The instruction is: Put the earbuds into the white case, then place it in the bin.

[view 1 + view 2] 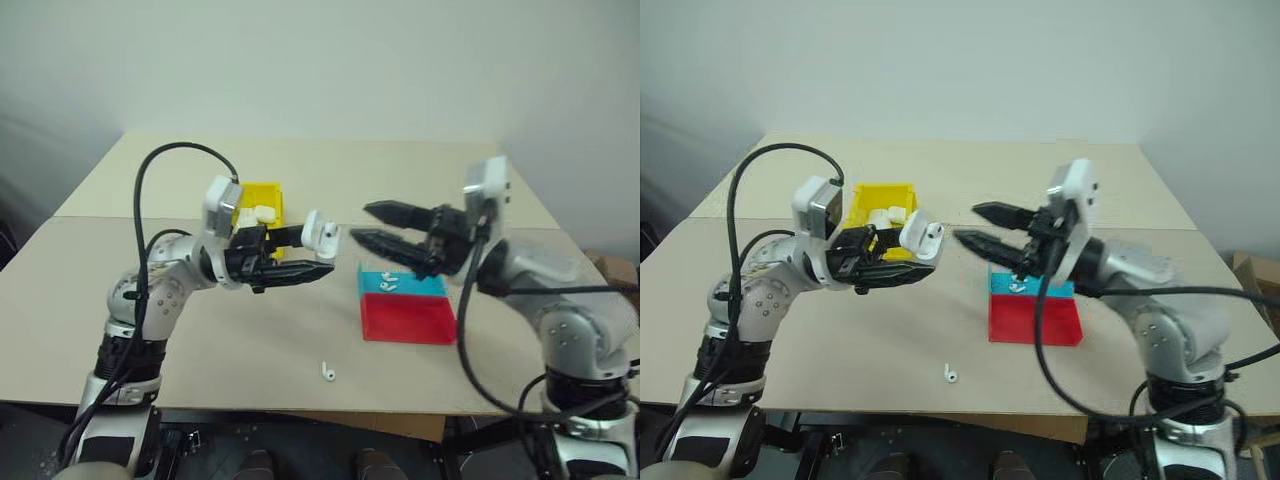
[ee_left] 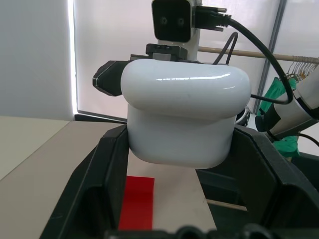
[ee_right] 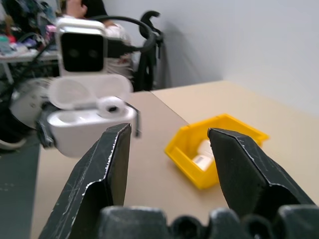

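My left gripper (image 1: 318,250) is shut on the white case (image 1: 322,233), holding it above the table with its lid flipped open. In the right wrist view a small white rounded piece sits in the open case (image 3: 87,122). My right gripper (image 1: 362,223) hangs open and empty a short way to the right of the case, pointing at it. One earbud (image 1: 327,373) lies loose on the table near the front edge. Two more earbuds (image 1: 388,284) rest on the blue tray. The yellow bin (image 1: 270,192) stands behind my left gripper.
White cases lie inside the yellow bin. The blue tray (image 1: 425,285) and the flat red tray (image 1: 408,318) sit one behind the other below my right gripper. The table's front edge runs just in front of the loose earbud.
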